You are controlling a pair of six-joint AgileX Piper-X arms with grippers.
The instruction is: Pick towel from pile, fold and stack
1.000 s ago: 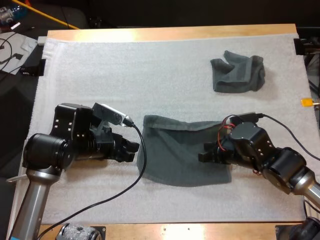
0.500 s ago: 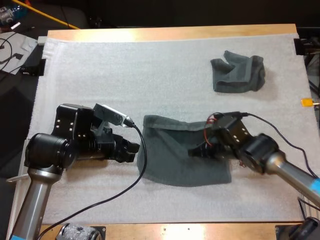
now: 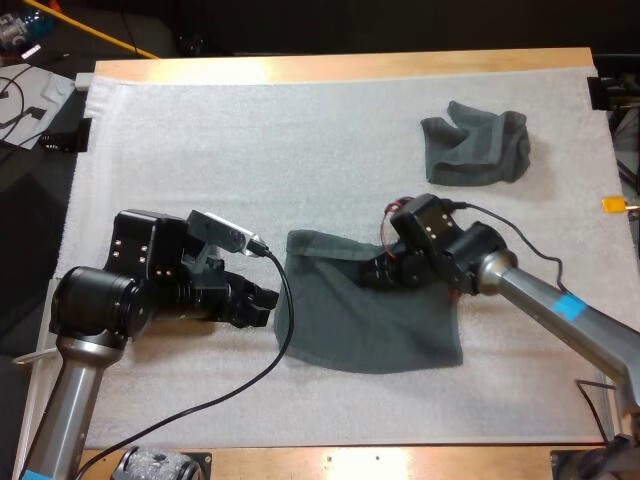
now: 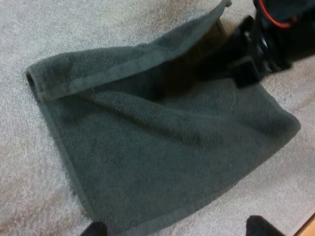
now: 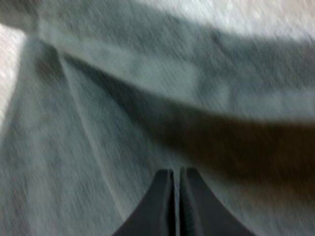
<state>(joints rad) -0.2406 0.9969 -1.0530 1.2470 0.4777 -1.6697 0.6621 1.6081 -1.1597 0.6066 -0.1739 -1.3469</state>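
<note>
- Left end effector (image 3: 262, 300) gapes wide, just left of the spread towel (image 3: 360, 330).
- Right end effector (image 3: 372, 276) is pinched together on nothing, over that towel's far edge.
- Far right lies the crumpled towel (image 3: 475, 148).

Towel (image 4: 162, 147) lies spread on the white mat (image 4: 29, 162), dark grey-green, mostly flat w/ a few soft wrinkles. Its far edge is raised and rolled over toward me, hem showing, dark shadow under the fold. R gripper (image 4: 246, 64) sits at that raised edge, low over the cloth. My L gripper (image 4: 178, 228) is at the near hem, fingers (image 4: 263, 227) well apart: one tip just beside the hem, other over bare mat.
</note>
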